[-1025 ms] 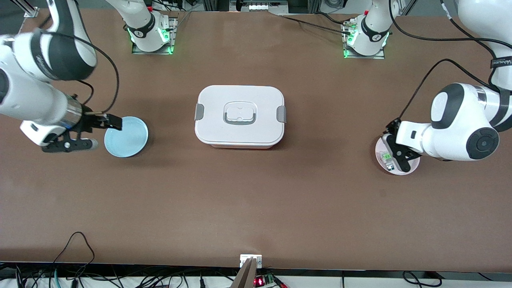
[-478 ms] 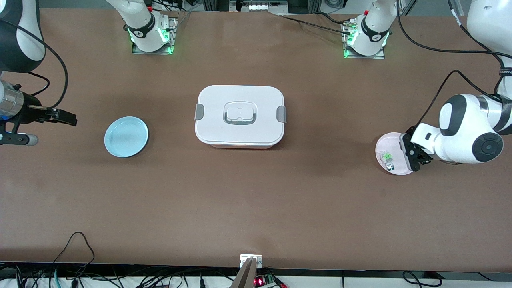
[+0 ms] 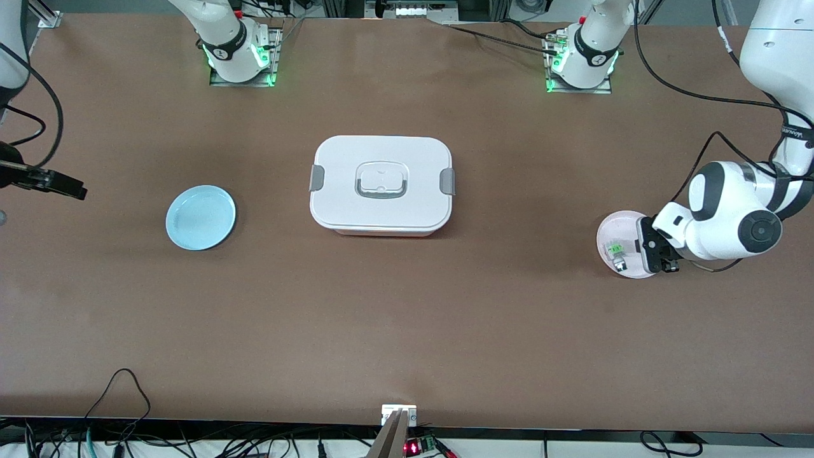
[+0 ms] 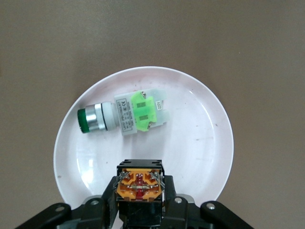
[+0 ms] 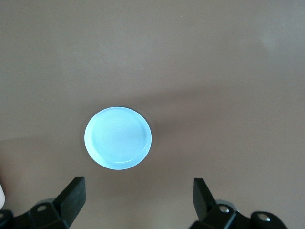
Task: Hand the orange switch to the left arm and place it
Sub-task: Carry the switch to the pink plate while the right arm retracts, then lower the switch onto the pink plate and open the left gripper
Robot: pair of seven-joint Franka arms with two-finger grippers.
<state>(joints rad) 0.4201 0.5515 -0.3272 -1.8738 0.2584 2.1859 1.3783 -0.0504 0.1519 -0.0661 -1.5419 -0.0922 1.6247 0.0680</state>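
Observation:
The orange switch point(image 4: 139, 183), a black body with an orange terminal end, sits between the fingers of my left gripper point(image 4: 139, 192), which is shut on it. In the front view my left gripper point(image 3: 655, 251) is over the edge of the pink-white plate point(image 3: 610, 229) at the left arm's end; the switch is hidden there. My right gripper point(image 3: 28, 202) is open and empty at the right arm's end, beside the light blue plate point(image 3: 200, 217). It also shows in the right wrist view point(image 5: 138, 191), with the blue plate point(image 5: 118, 137) ahead. The white box point(image 3: 381, 184) stands mid-table between the arms.
A green-and-clear small part point(image 4: 125, 114) lies on the pink-white plate point(image 4: 200, 143), also seen in the front view point(image 3: 615, 250). The arm bases point(image 3: 238, 51) stand along the edge farthest from the front camera. Cables hang at the nearest edge.
My right gripper has pulled back from the blue plate toward the right arm's end of the table. My left gripper has shifted across the pink-white plate toward the left arm's end.

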